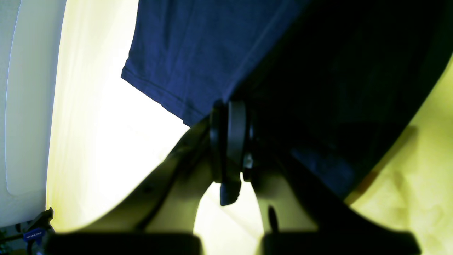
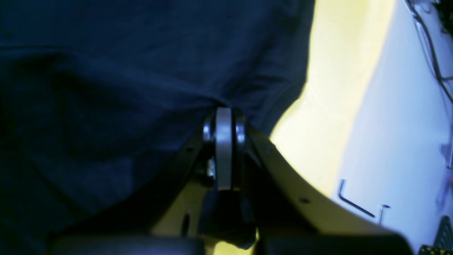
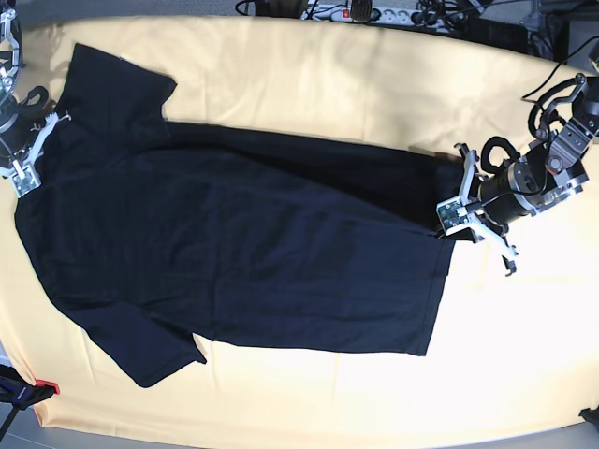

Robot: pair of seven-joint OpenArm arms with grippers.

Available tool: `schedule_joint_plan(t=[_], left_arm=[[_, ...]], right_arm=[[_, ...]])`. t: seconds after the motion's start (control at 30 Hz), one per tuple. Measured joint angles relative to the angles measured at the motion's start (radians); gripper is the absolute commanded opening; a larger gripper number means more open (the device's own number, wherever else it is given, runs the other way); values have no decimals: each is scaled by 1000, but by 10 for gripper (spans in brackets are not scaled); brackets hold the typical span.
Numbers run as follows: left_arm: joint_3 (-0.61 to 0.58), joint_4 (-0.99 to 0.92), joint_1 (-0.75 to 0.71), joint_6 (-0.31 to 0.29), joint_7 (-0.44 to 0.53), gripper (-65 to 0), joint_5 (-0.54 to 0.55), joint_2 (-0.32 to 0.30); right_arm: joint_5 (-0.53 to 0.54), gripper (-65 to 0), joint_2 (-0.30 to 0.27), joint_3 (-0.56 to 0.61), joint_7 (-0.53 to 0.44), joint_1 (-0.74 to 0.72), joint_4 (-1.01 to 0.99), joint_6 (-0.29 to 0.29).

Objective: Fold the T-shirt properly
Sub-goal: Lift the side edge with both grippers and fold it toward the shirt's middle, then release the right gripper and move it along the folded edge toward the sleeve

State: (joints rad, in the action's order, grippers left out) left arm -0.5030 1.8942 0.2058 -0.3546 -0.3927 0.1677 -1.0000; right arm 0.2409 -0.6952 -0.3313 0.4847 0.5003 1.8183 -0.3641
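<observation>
Black T-shirt (image 3: 234, 253) lies spread across our yellow tablecloth (image 3: 374, 84), one long edge folded over. We pinch its hem with the left gripper (image 3: 447, 217), its shoulder with the right gripper (image 3: 37, 140); cables (image 3: 374, 14) beyond.

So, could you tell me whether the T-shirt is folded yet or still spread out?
Mostly spread: the T-shirt lies flat, both sleeves out, only its far edge doubled over.

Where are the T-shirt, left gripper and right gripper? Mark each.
T-shirt (image 3: 253, 253): base view, middle of the body.
Left gripper (image 3: 447, 222): base view, tips at the hem corner.
Right gripper (image 3: 39, 150): base view, tips at the shoulder.
</observation>
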Motion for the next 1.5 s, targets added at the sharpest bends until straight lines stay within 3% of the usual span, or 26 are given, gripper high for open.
schedule_joint_plan(t=[0.07, 0.1, 0.2, 0.23, 0.27, 0.4, 0.5, 0.6, 0.73, 0.87, 1.0, 1.07, 1.33, 1.5], left_arm=[[0, -20, 0, -1, 1, -642, 0, 13], [0, -31, 0, 0, 5, -561, -4, 19], [0, -42, 4, 0, 8, -267, -3, 21], [0, -42, 6, 4, 8, -205, -3, 20], [0, -42, 6, 23, 9, -171, 0, 19], [0, -42, 6, 42, 8, -164, 2, 19], [0, -42, 6, 30, 0, -164, 32, 19], [0, -42, 5, -18, 0, -164, 59, 19], [0, -42, 5, -21, -1, -164, 60, 19], [0, -42, 6, -22, -4, -164, 60, 19], [0, -42, 5, -22, -4, -164, 60, 19], [0, -42, 5, -22, -4, -164, 60, 19], [0, -42, 5, -21, -8, -164, 60, 19], [0, -42, 5, -21, -8, -164, 60, 19]], right_arm=[[-3, -650, 0, 0, 1, 1, 0, 6], [-3, -610, 1, 0, 1, 1, 0, 10], [-7, -321, 0, 0, 1, 0, 0, 70], [-8, -250, 0, 0, 2, 0, 0, 76], [-6, -222, 0, 0, 2, 1, 0, 76], [51, -224, 0, 0, 35, 0, 8, 9], [167, -224, 1, 0, 109, 1, 41, -118], [303, -231, 0, 0, 182, 3, 90, -214], [433, -232, 0, 0, 241, 69, 166, -336], [414, -232, 2, 20, 241, 184, 221, -332], [301, -232, 2, 48, 196, 253, 224, -333], [273, -232, 3, 63, 171, 275, 224, -294], [121, -232, 105, 143, 161, 286, 229, -298], [-6, -232, 112, 162, 116, 284, 234, -148]])
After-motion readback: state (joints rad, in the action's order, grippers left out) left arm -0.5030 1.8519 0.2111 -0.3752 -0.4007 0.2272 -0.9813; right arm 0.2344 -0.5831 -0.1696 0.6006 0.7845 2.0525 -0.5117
